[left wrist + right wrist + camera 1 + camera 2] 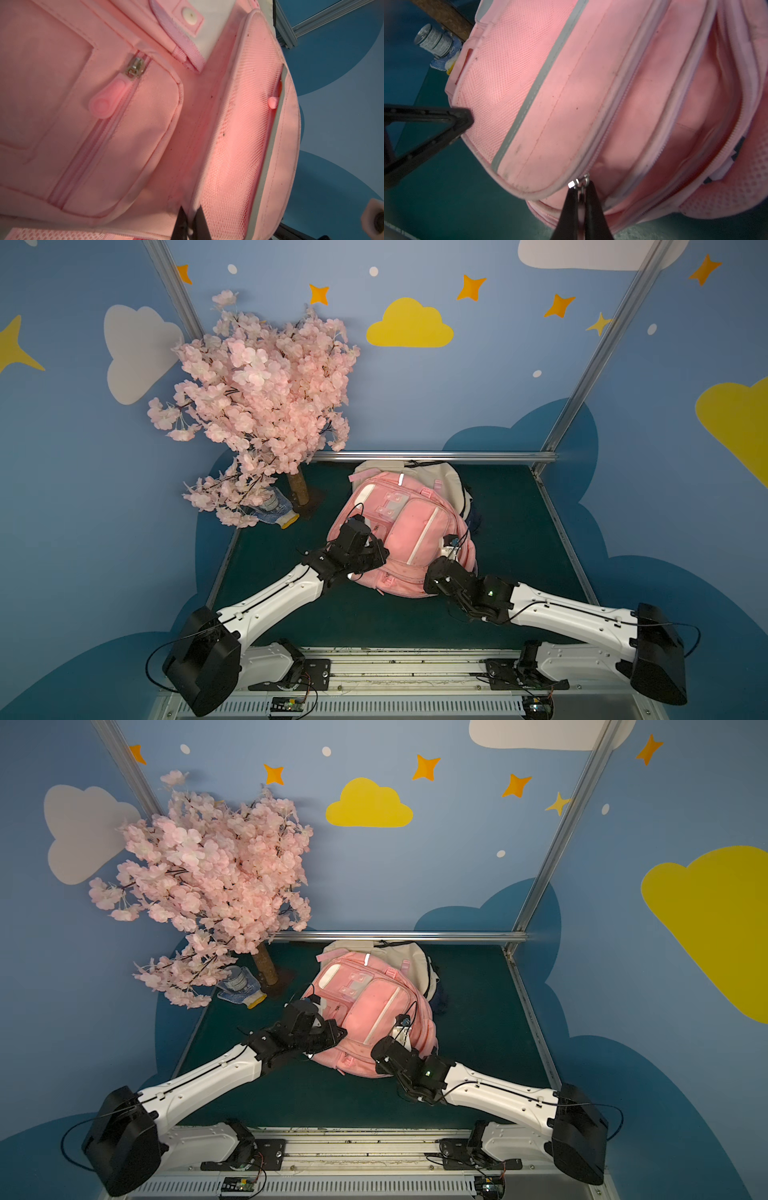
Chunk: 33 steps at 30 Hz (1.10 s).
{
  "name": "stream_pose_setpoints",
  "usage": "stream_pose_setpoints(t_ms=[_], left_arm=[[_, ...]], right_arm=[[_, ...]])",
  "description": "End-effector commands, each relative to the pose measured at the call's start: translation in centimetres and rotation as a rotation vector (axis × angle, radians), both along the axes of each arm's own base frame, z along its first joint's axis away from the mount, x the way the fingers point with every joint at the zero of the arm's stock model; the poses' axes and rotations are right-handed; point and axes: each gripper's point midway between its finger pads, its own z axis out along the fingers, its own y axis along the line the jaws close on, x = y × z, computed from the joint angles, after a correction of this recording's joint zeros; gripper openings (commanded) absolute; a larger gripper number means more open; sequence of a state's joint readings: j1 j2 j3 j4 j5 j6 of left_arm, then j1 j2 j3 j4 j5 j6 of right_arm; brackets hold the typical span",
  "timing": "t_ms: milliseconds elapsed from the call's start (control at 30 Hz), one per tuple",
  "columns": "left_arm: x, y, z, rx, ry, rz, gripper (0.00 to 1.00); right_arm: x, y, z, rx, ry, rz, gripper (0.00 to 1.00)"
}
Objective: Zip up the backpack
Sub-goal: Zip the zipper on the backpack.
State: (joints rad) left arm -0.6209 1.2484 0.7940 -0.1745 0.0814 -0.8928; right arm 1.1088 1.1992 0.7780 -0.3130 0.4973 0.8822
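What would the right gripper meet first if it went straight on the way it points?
The right gripper, shut on the zip pull, points straight at the backpack. It would likely press into the fabric beside the open zip at once, though depth is hard to judge.

Pink backpack (409,531) on a dark teal table (511,539).
Grey trim, mesh-patterned side panels, silver zipper (579,183); blue wall (478,385) with yellow clouds (409,325), orange stars (470,287).

Backpack (409,531) — matt pink woven cloth, scuffed; mesh pocket (239,145) open-weave; zipper slider (580,183) shiny metal — front-pocket pull tab (106,102) smooth plastic.
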Motion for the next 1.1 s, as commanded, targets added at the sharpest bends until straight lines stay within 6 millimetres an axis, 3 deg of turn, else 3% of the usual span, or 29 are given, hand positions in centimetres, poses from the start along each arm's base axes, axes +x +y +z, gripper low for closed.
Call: stream_pose_setpoints(t_ms=[0,67,267,400,633,900,1067], left_arm=[[1.8,2.8,0.2,0.078,-0.021,0.069,0.03],[1.6,3.2,0.3,0.071,-0.012,0.083,0.11],[-1.6,5.9,-0.4,0.041,0.029,0.179,0.53],[-4.4,6.9,-1.2,-0.070,0.054,0.220,0.66],[-5.9,4.5,-3.2,-0.227,0.124,0.194,0.68],[-5.7,3.1,-3.3,-0.327,0.116,0.182,0.53],[-5.9,3.5,-4.2,-0.285,0.139,0.187,0.37]], right_arm=[[0.4,0.6,0.3,-0.023,-0.046,0.067,0.00],[-0.1,2.9,0.7,0.023,-0.048,0.132,0.00],[-2.2,8.2,0.2,-0.002,-0.043,0.271,0.00],[-4.0,10.8,-1.1,-0.029,-0.020,0.349,0.00],[-5.6,13.1,-1.6,-0.031,-0.015,0.433,0.00],[-7.1,15.0,-2.7,-0.043,-0.014,0.515,0.00],[-7.3,15.3,-2.9,-0.048,-0.007,0.526,0.00]])
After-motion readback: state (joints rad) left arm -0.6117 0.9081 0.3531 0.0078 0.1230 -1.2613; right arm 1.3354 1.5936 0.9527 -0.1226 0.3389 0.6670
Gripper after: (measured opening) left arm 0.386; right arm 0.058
